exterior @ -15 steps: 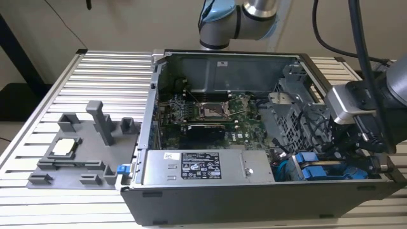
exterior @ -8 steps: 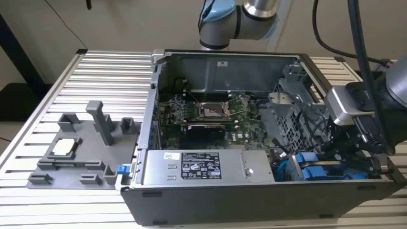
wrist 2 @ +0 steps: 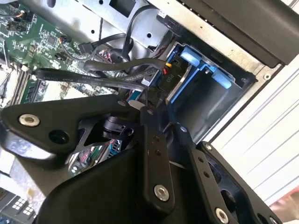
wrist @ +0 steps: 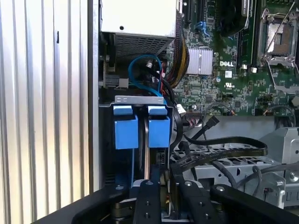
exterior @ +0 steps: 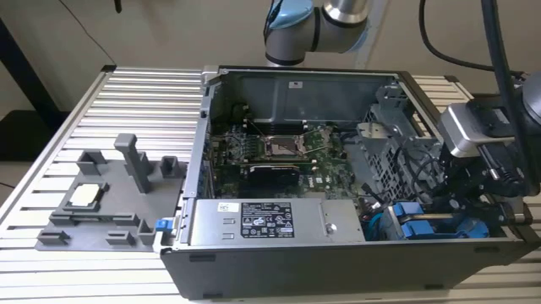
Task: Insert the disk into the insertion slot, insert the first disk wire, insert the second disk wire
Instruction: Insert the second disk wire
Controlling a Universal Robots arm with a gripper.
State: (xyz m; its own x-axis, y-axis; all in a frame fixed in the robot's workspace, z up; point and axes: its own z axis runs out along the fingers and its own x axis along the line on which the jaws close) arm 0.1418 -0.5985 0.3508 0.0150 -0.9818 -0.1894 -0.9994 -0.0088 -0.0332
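Looking at the exterior view, you see two bright blue plastic disk carriers [exterior: 420, 221] seated in the open grey computer case [exterior: 279, 266]. In the first wrist view, the disk [wrist: 158, 128] sits slotted; the black gripper [wrist: 161, 196] hovers beside it, jaw state unclear. In the second wrist view, black wires [wrist 2: 93, 77] hang loose, seemingly unplugged

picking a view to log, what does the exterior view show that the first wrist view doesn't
Exterior view alone: the whole open computer case on a slatted table, a grey plastic fixture at the exterior view's left, and the robot arm behind the case.

First wrist view alone: the two blue drive carriers seen close, side by side in their bay, with the gripper just before them.

Both: the green motherboard, the power supply and the blue carriers.
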